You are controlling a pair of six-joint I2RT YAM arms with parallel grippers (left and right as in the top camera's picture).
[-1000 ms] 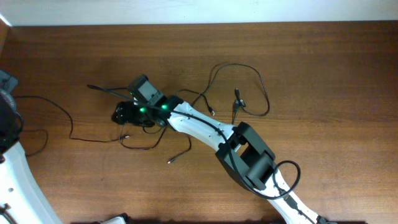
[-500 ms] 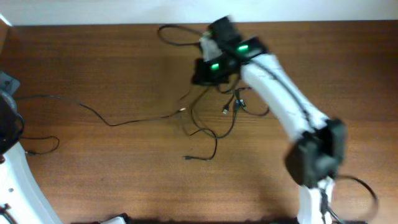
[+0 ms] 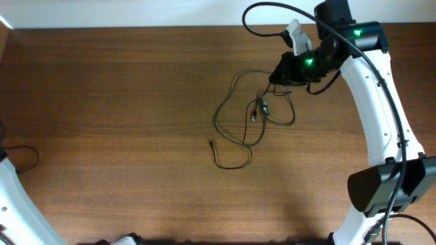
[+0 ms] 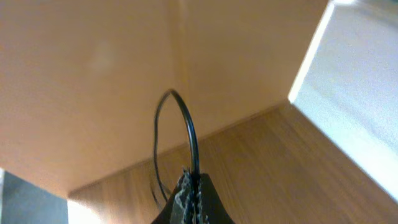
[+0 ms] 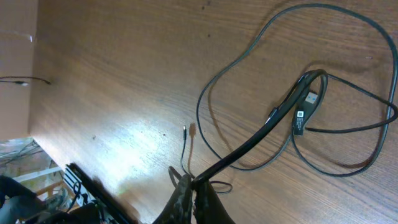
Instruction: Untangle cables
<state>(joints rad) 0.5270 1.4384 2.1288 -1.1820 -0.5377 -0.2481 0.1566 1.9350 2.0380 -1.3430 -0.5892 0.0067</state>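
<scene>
The cables lie as a loose tangle of thin black loops mid-table, with small plugs near their middle. One strand rises to my right gripper, which hangs just up and right of the tangle. In the right wrist view that gripper is shut on a taut black cable leading to a plug. My left gripper is shut on another thin cable that arcs up from its tips. The overhead view does not show it. A strand curls at the table's left edge.
The right arm's thick black cable arches over the table's back edge. The left arm's white link crosses the lower left corner. A loose cable end points left of the tangle. A pale wall fills part of the left wrist view.
My right gripper closed on a cable and swung from the left-middle to the back right, dragging the tangle rightward. The long strand on the left has been drawn off toward the left edge.
</scene>
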